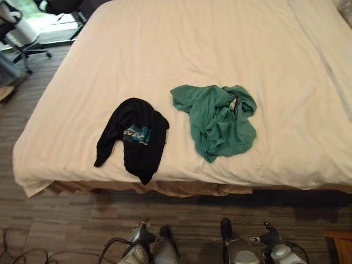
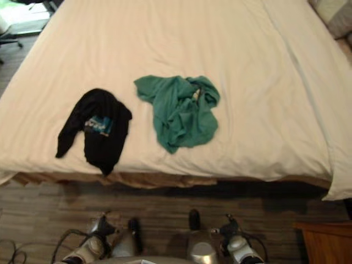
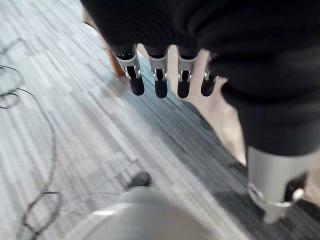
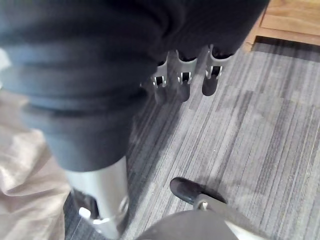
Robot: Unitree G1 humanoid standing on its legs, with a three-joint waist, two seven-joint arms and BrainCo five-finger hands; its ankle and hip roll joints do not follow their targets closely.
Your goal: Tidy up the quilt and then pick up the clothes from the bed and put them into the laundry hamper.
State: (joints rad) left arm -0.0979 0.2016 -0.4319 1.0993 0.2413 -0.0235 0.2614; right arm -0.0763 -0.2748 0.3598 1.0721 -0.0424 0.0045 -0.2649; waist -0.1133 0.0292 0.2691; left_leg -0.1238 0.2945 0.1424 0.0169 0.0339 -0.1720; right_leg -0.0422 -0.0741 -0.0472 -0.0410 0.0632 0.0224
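A cream quilt (image 1: 209,49) lies smooth and flat over the bed. Two garments rest on it near the front edge. A black top (image 1: 135,135) with a small blue print lies at the left, one sleeve trailing toward the edge. To its right is a crumpled green garment (image 1: 220,118), apart from the black one. My left hand (image 3: 159,82) hangs low over the grey floor beside the bed, fingers straight and holding nothing. My right hand (image 4: 182,80) also hangs over the floor, fingers straight and empty. Both hands are well short of the bed.
A tan bed skirt (image 1: 165,188) shows under the quilt's front edge. An office chair (image 1: 25,41) stands at the far left corner. A wooden piece of furniture (image 2: 324,242) sits on the floor at my right. A pillow (image 2: 335,14) lies at the far right.
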